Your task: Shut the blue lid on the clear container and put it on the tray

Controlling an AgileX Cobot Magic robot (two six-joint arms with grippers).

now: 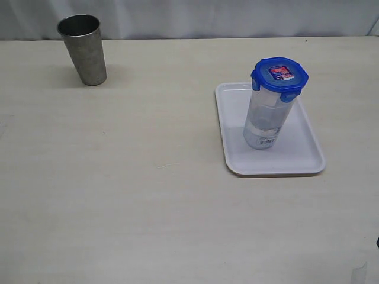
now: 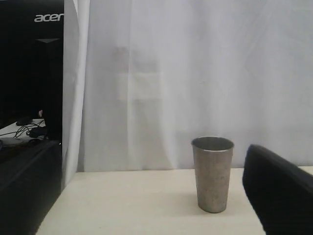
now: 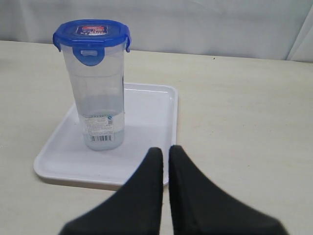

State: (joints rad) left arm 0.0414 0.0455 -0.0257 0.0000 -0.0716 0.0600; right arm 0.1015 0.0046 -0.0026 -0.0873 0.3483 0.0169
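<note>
Right gripper (image 3: 165, 159): closed, empty.
Left gripper (image 2: 276, 188): spread; I saw one finger.
One each: blue lid (image 1: 279, 73), clear container (image 1: 266, 121), tray (image 1: 303, 155), metal cup (image 1: 83, 50).

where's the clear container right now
The clear container stands upright on the tray, right of centre in the exterior view, with the blue lid on top; the metal cup stands apart at the far left.

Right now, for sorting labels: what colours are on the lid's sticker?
The sticker on the blue lid is red and blue; the exterior view shows it best.
</note>
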